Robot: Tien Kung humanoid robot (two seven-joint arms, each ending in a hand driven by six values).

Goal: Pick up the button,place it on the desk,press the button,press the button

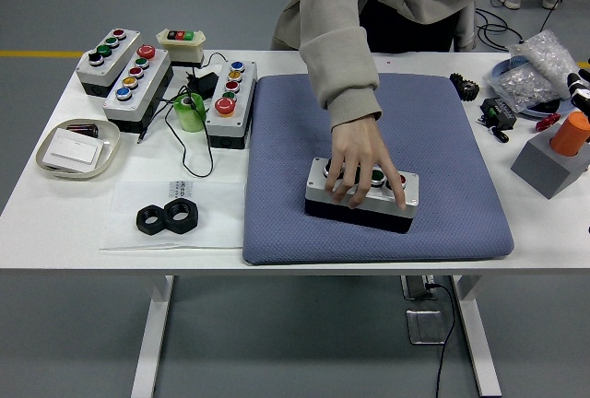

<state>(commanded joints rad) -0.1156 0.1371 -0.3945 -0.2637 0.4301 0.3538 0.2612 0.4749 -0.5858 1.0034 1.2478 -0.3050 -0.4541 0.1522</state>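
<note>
A grey button box [361, 204] with a black selector and green and red buttons lies on the blue mat [295, 131]. A person's hand [361, 160] reaches in from the far side and grips the box from above, fingers over its buttons. Only a small white and black tip of my right hand [580, 86] shows at the right edge, far from the box. My left hand is out of view.
Three more button boxes [136, 83] and a small switch [181, 40] stand at the back left, with a green tape roll [191, 112], a dish [76, 148] and black nuts [167, 218]. A grey block with an orange knob [555, 155] and bagged parts [539, 66] sit at the right.
</note>
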